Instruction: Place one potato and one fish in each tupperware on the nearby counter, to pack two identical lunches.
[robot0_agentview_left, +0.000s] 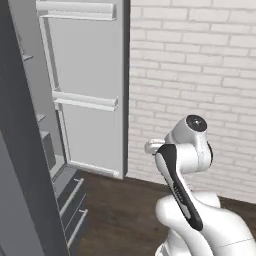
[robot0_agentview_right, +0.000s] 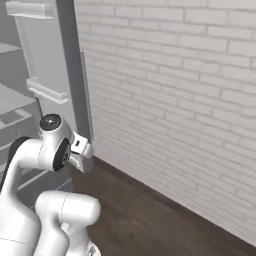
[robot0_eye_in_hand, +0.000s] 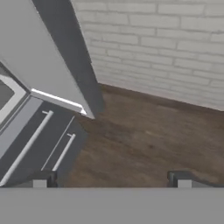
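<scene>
Above the dark wood floor, beside the open grey door, the tool hangs spread wide, empty.

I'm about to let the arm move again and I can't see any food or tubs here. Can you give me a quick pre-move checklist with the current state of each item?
1. Gripper open: ok, the two finger tips stand far apart.
2. Gripper empty: ok, only the wooden floor shows between the tips.
3. Fridge door swung open: ok, its inner shelves face the room.
4. Potato and fish located: cannot tell, the fridge interior is mostly hidden behind its near side.
5. Tupperware and counter located: cannot tell from these views.
6. Room beside the arm: ok, the brick wall stands back from the arm, with bare floor between.
</scene>
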